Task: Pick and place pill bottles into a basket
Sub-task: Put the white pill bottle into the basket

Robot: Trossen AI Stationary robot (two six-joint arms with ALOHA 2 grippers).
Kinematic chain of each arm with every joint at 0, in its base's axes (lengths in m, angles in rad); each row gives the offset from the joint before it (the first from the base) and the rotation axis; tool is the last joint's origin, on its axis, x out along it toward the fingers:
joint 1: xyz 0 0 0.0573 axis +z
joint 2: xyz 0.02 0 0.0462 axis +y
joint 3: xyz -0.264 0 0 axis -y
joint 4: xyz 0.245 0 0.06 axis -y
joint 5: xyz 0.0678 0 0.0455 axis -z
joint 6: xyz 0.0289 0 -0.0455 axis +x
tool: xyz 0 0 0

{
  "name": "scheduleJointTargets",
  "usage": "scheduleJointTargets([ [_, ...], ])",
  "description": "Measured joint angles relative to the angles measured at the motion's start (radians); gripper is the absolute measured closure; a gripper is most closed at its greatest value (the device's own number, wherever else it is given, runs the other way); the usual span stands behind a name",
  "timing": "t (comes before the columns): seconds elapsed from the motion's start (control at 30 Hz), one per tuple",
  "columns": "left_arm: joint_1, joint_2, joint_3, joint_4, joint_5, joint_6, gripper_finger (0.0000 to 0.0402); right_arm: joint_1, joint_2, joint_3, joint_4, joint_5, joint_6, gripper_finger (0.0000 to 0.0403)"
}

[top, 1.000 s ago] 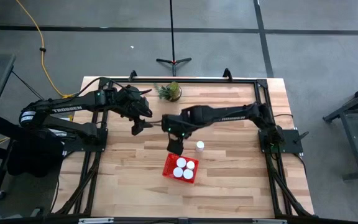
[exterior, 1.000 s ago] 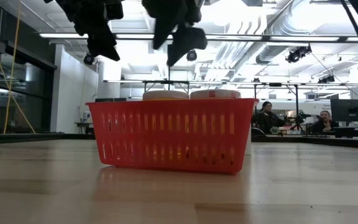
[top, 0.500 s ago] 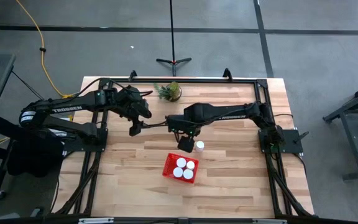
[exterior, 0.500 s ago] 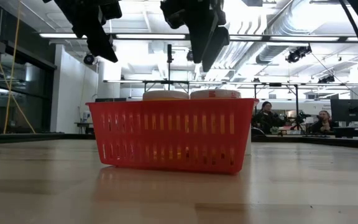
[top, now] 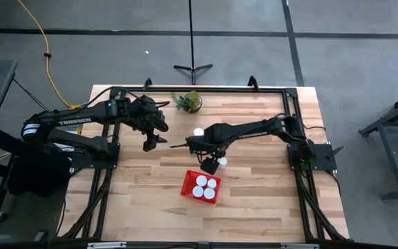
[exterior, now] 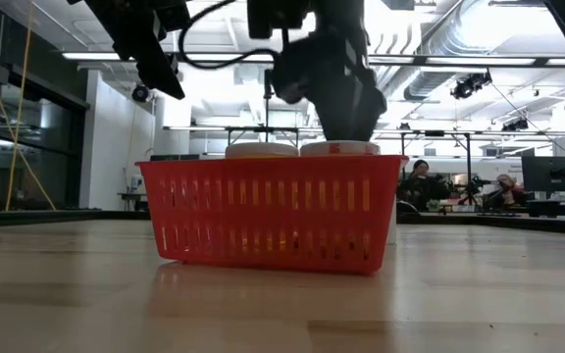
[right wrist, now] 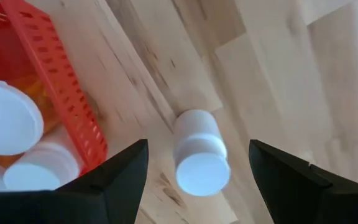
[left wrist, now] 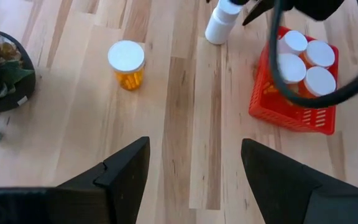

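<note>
Right gripper open above a white-capped bottle, apparently beside basket

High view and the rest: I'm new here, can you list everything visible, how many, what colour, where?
table: one, pale wood, under everything
basket: one, red, middle of table
pill bottles in basket: four, white caps
loose pill bottles: two, white caps, one beside the basket, one nearer the plant
potted plant: one, green, table's back edge
people: two, seated far behind the table
left arm: one, dark, jaws open, near the plant
right arm: one, dark, jaws open over the bottle beside the basket
</note>
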Motion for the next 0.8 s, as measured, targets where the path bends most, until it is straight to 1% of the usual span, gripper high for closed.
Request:
scheduleJointTargets([
  [0.17, 0.000, 0.000, 0.000, 0.000, 0.010, -0.012, 0.0115, 0.002, 0.000, -0.063, 0.008, -0.027, 0.015, 0.0135],
  [0.3, 0.000, 0.000, 0.000, 0.000, 0.011, -0.014, 0.0115, 0.002, 0.000, -0.086, 0.006, -0.036, 0.036, 0.0135],
  [0.4, 0.000, 0.000, 0.000, 0.000, 0.011, -0.014, 0.0115, 0.002, 0.000, -0.091, 0.005, -0.049, 0.045, 0.0135],
  [0.8, 0.000, 0.000, 0.000, -0.015, 0.035, -0.016, 0.0115, 0.010, 0.000, -0.090, 0.040, -0.029, 0.064, 0.0134],
])
